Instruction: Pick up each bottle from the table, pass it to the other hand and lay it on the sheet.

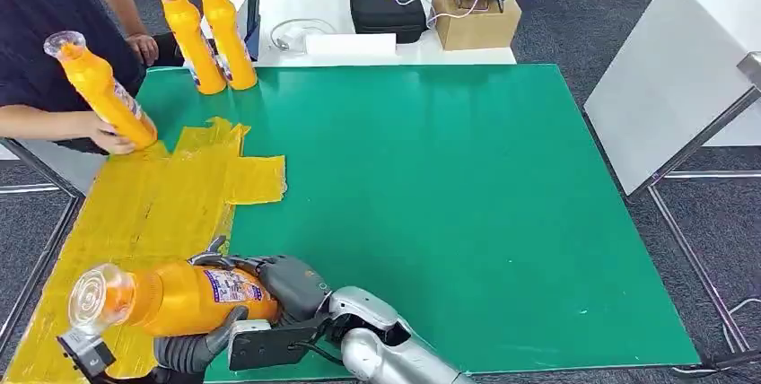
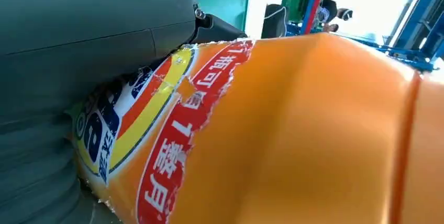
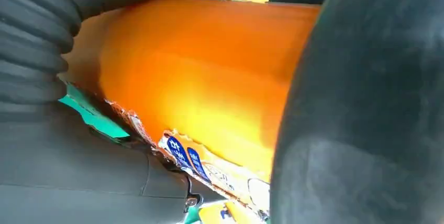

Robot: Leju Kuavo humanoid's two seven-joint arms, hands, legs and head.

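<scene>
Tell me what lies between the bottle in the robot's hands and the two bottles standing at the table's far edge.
In the head view, yellow sheet and a strip of green mat lie between the held bottle and the standing pair.

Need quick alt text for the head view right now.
Both robot hands, the right hand and the left hand, grip an orange bottle lying sideways over the yellow sheet. A person holds another bottle; two stand upright beyond.

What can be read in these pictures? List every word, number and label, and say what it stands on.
"1瓶可": white on the red band of the torn paper label on the orange plastic bottle.
"1整月": same band, lower down; the middle character is doubtful.
"汰渍": blue, same label; probable.
All other print, in every view: too small or blurred to read.
</scene>
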